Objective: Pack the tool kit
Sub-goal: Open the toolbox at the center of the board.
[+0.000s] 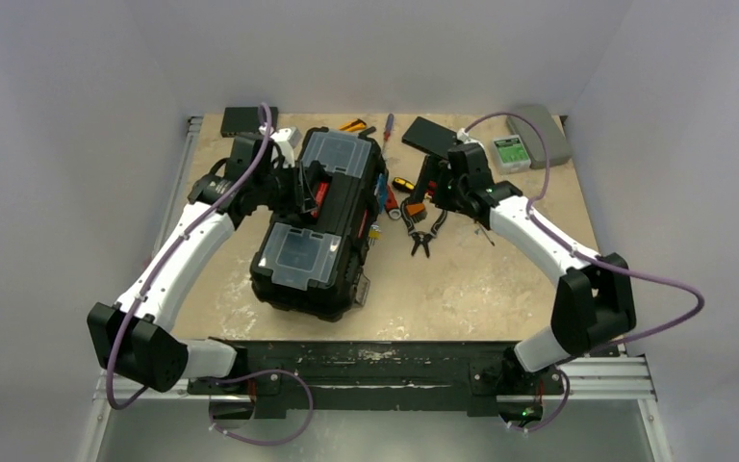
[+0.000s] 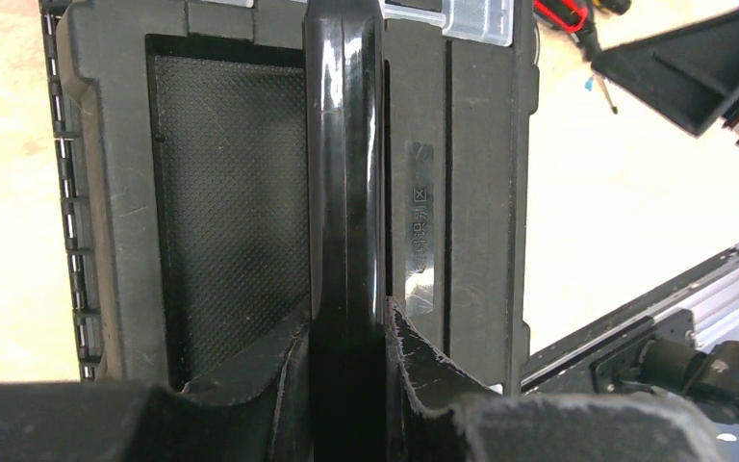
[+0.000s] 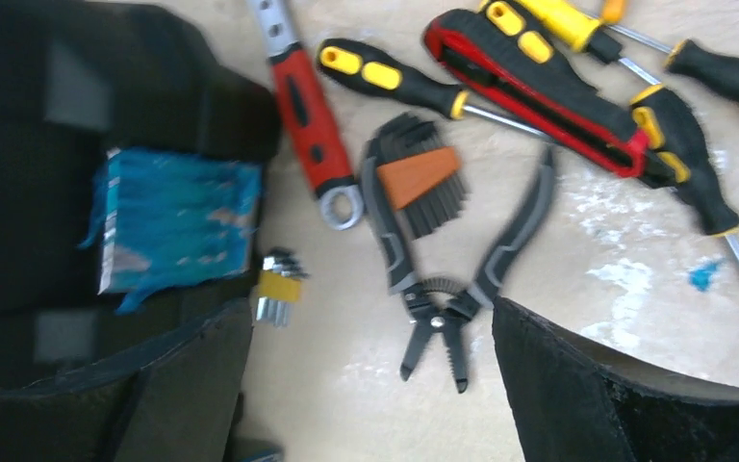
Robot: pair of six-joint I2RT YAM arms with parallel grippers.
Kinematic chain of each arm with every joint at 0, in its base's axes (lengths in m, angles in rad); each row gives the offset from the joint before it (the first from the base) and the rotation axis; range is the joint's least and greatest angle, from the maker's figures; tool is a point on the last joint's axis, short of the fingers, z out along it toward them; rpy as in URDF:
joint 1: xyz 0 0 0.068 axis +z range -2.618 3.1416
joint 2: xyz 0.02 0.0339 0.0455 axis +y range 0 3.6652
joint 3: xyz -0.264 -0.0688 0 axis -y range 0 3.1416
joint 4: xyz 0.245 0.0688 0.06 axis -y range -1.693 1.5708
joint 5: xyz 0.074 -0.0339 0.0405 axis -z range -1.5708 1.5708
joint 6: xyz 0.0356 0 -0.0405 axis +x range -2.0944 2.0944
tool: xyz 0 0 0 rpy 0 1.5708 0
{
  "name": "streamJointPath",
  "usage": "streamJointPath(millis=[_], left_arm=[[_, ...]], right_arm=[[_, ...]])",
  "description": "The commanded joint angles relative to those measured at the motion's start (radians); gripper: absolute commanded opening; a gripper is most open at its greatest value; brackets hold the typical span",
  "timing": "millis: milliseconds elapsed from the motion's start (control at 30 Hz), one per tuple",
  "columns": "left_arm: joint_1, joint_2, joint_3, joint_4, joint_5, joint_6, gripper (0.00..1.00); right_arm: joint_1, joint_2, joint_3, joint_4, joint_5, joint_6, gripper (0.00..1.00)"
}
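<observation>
Tool kit (image 1: 342, 207), handle (image 2: 344, 144) clamped in left gripper (image 2: 346, 327), right gripper (image 3: 370, 318) wide above pliers (image 3: 438, 300) near its edge

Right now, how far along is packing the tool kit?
Done: nothing visibly packed; the toolbox interior is hidden. In hand: the left tool is shut on the handle of the toolbox; the right tool hangs open above the pliers, holding nothing. Left: the pliers, hex keys, red wrench and screwdrivers all lie on the table beside the toolbox.
</observation>
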Motion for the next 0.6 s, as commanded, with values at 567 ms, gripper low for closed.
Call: streamJointPath(millis=[567], left_arm=[[-0.088, 0.058, 0.077, 0.008, 0.044, -0.062, 0.27]], right_arm=[[-0.147, -0.029, -0.462, 1.044, -0.686, 0.319, 0.93]])
